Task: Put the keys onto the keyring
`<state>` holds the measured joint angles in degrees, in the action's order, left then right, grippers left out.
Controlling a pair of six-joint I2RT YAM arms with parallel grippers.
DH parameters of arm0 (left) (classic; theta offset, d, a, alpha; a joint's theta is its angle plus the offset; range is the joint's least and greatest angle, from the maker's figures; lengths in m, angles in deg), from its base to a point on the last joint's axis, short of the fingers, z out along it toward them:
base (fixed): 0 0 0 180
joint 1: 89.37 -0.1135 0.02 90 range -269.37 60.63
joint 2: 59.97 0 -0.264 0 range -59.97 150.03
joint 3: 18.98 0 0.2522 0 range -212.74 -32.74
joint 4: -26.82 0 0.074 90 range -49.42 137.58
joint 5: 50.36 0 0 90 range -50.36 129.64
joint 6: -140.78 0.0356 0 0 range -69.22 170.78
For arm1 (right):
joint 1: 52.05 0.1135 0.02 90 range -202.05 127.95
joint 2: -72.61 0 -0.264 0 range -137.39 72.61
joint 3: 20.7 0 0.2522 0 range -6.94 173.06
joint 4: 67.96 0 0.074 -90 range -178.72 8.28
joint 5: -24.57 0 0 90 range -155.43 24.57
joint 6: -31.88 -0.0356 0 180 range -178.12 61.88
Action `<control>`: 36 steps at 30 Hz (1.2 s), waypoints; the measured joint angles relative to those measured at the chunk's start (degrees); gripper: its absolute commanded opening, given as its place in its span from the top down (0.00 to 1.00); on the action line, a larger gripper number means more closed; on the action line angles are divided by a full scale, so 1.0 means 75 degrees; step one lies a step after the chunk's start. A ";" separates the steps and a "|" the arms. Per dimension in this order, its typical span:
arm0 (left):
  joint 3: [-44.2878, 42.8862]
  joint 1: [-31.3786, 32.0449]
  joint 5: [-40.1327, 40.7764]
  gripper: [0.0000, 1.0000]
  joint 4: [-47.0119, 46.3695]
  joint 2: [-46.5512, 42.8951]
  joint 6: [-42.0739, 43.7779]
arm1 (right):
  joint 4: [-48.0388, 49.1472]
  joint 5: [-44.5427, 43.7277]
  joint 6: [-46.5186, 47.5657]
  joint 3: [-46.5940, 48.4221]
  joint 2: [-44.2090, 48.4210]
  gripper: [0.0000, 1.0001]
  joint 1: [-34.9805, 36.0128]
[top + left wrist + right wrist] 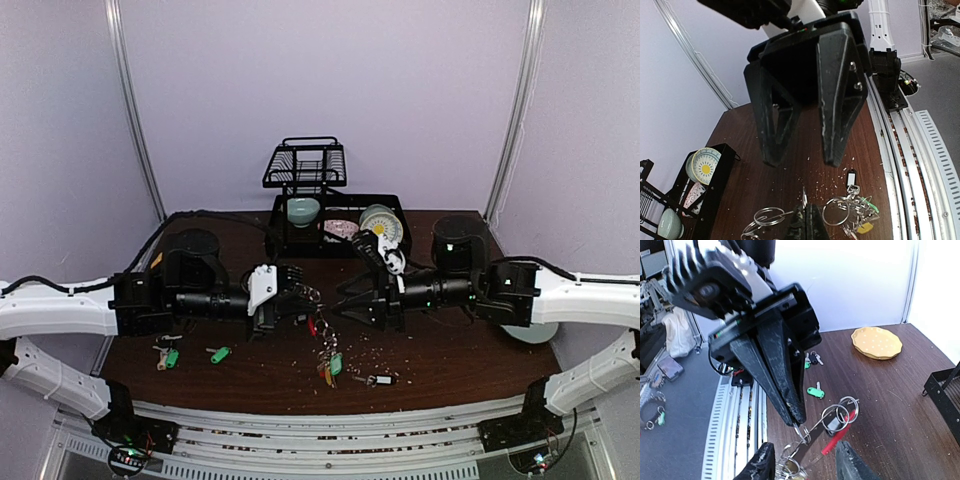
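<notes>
The keyring (318, 328) hangs between the two grippers above the table's middle, its red sheathed arc (840, 436) and wire loops showing in the right wrist view. A cluster of tagged keys (331, 366) dangles from it. My left gripper (308, 303) is shut on the ring's wire (804, 197). My right gripper (338, 305) faces it with its fingers (850, 465) spread open on either side of the ring, holding nothing. Loose keys lie on the table: a green-tagged one (218, 353), a small group (165, 355) at the left, and a dark-tagged one (380, 380).
A black wire dish rack (305, 165) stands at the back over a black tray (392, 205) holding a bowl and plates. A yellow plate (877, 342) lies on the table's left side. Crumbs are scattered over the dark wooden table (450, 355). A metal rail (330, 425) runs along the near edge.
</notes>
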<state>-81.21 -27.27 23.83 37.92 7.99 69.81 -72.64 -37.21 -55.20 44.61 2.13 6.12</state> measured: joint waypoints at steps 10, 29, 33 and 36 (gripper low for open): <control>0.0000 0.0000 -0.0003 1.00 0.0111 -0.0006 0.0058 | 0.0012 0.0023 0.0950 0.0134 -0.0341 0.65 0.0012; -0.0003 0.0000 -0.0006 1.00 0.0111 -0.0006 0.0079 | -0.0195 0.0070 0.1661 0.0481 -0.0720 0.78 0.0064; -0.0003 0.0000 -0.0003 1.00 0.0111 -0.0006 0.0079 | -0.0245 0.0076 0.1786 0.0481 -0.0758 0.80 0.0064; -0.0003 0.0000 -0.0006 1.00 0.0111 -0.0006 0.0079 | -0.0291 0.0090 0.1810 0.0495 -0.0825 0.83 0.0064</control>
<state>-81.23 -27.27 23.79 38.75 7.95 70.40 -74.83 -36.53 -41.63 48.33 -4.05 6.60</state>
